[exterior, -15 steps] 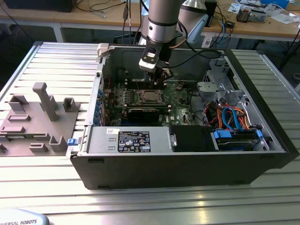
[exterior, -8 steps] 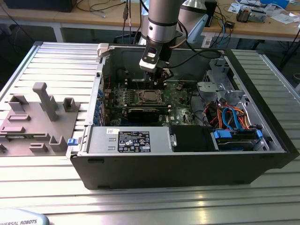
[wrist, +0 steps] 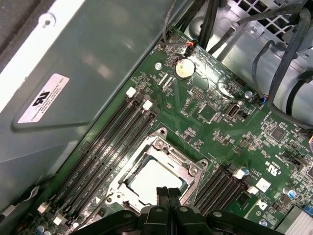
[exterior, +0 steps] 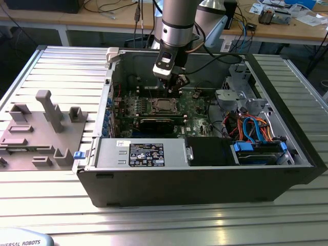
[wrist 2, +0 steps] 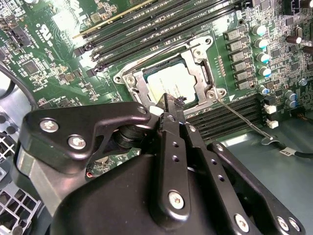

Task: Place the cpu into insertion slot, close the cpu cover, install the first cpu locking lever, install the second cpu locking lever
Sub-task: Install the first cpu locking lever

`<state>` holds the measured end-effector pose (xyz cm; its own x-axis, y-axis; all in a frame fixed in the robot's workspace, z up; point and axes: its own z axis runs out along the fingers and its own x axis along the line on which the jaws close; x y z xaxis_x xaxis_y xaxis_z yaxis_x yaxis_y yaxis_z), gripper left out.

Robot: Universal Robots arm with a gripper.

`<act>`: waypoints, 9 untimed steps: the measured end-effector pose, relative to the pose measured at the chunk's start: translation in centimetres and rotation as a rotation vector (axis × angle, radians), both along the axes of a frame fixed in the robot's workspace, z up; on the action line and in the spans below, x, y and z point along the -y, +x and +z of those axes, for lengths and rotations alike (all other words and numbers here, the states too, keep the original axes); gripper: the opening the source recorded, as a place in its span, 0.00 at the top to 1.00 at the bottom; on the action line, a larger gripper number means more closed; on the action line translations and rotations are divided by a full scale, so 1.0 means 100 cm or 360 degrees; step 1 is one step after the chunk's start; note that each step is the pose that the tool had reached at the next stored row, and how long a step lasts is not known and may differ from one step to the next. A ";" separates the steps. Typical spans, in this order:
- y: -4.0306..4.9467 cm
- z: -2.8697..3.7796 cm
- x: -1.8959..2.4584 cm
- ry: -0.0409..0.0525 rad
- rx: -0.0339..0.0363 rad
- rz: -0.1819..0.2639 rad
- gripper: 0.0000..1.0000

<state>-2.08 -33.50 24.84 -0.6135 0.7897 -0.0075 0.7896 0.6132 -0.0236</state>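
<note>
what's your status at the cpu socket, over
gripper shut, low over socket edge. cpu seated, cpu cover down over it. one locking lever sticking out across the memory slots.

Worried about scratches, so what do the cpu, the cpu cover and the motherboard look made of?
The cpu top looks like matte silver-grey metal, pale and evenly dull. The cpu cover seems bright stamped metal, probably steel, glinting along its edges. The motherboard looks like green lacquered circuit laminate with fine traces.

Cpu (wrist 2: 168,81) in insertion slot (wrist 2: 131,81) on mobo (wrist 2: 58,58) inside case (exterior: 205,179), mem slots (wrist 2: 146,29) both sides, pincer (wrist 2: 171,105) right over slot's edge
</note>
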 end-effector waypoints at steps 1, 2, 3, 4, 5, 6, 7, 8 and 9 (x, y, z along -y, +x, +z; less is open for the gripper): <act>0.0000 0.0000 0.0000 0.0000 0.0000 0.0002 0.89; 0.0000 0.0000 0.0000 0.0000 0.0000 0.0005 0.89; 0.0000 0.0000 0.0000 0.0000 0.0000 0.0008 0.89; 0.0000 0.0000 0.0000 0.0000 0.0000 0.0009 0.89; 0.0000 0.0000 0.0000 0.0000 0.0000 0.0012 0.89; 0.0000 0.0000 0.0000 0.0000 0.0000 0.0014 0.89; 0.0000 0.0000 0.0000 0.0000 0.0000 0.0017 0.89; 0.0000 0.0000 0.0000 0.0000 0.0000 0.0019 0.89; 0.0000 0.0000 0.0000 0.0000 0.0000 0.0021 0.89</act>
